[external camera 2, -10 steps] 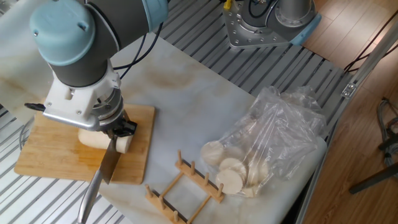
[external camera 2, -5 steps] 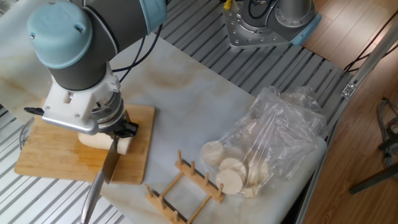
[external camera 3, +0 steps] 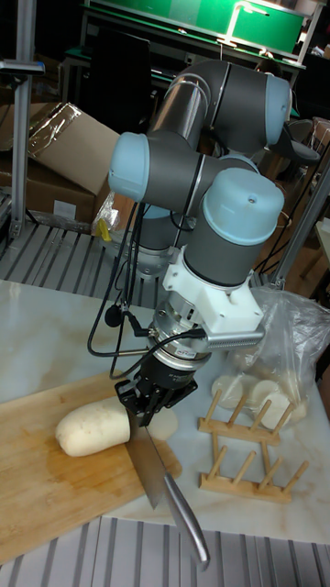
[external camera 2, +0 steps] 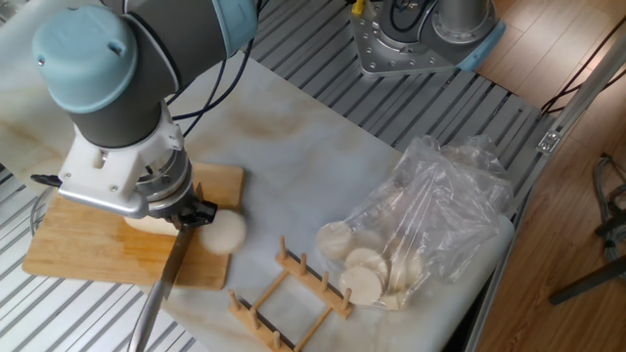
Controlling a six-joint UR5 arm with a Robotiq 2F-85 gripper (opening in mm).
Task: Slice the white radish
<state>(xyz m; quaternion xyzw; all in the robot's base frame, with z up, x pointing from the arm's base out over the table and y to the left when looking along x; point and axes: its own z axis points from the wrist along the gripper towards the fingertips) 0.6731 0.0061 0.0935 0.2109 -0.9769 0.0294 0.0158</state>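
The white radish [external camera 3: 90, 427] lies on its side on the wooden cutting board [external camera 2: 83, 249], rounded end to the left in the tall view. In the fixed view the arm hides most of the white radish [external camera 2: 135, 223]. My gripper [external camera 3: 143, 404] is shut on a steel knife [external camera 3: 148, 463], blade down at the radish's cut end, handle pointing toward the table's front. A cut round slice [external camera 2: 226, 233] lies just right of the blade at the board's right edge. The same slice [external camera 3: 166, 423] sits behind the blade in the tall view. In the fixed view the gripper [external camera 2: 186, 217] stands right above the cut.
A wooden peg rack [external camera 2: 290, 291] lies on the marble top right of the board. Farther right is a clear plastic bag [external camera 2: 430, 215] holding pale round slices. The arm's metal base [external camera 2: 421, 39] is at the back. Slatted metal surrounds the marble top.
A round slice has come off the radish's end and fallen to the right, onto the board's edge. The arm and knife have shifted slightly.
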